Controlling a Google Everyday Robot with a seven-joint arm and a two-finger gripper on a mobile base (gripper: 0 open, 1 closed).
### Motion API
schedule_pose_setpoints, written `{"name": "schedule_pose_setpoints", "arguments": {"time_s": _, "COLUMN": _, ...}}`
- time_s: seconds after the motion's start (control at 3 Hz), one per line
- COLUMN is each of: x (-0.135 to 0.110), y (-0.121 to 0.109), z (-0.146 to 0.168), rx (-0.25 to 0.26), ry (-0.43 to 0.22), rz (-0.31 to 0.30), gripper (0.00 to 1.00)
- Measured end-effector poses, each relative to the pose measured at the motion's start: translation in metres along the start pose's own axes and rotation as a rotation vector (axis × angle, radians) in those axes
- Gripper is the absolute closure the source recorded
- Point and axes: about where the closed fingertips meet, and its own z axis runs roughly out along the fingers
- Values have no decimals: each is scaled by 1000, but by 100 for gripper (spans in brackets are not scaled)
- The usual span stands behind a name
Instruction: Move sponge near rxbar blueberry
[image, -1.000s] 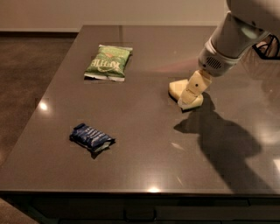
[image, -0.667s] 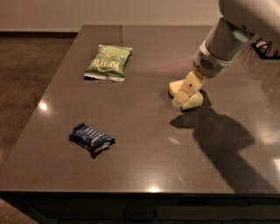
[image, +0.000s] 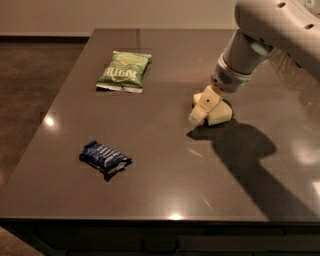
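Gripper (image: 204, 113) at sponge (image: 223, 114) on glossy dark table (image: 165, 185).

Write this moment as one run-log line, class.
gripper: at sponge | sponge: on table, far from blue bar | green bag: far side | task: not done

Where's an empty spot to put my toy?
Bare table lies between the rxbar and the sponge, and along the front edge. It is crowded at the sponge, where the gripper sits. The chip bag fills the back left.
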Motion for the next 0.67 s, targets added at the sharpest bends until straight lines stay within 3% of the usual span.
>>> {"name": "schedule_pose_setpoints", "arguments": {"time_s": 0.33, "x": 0, "y": 1, "z": 9, "rx": -4, "ry": 22, "rz": 4, "gripper": 15}}
{"name": "schedule_pose_setpoints", "arguments": {"time_s": 0.67, "x": -2, "y": 2, "z": 10, "rx": -12, "ry": 30, "rz": 4, "gripper": 37}}
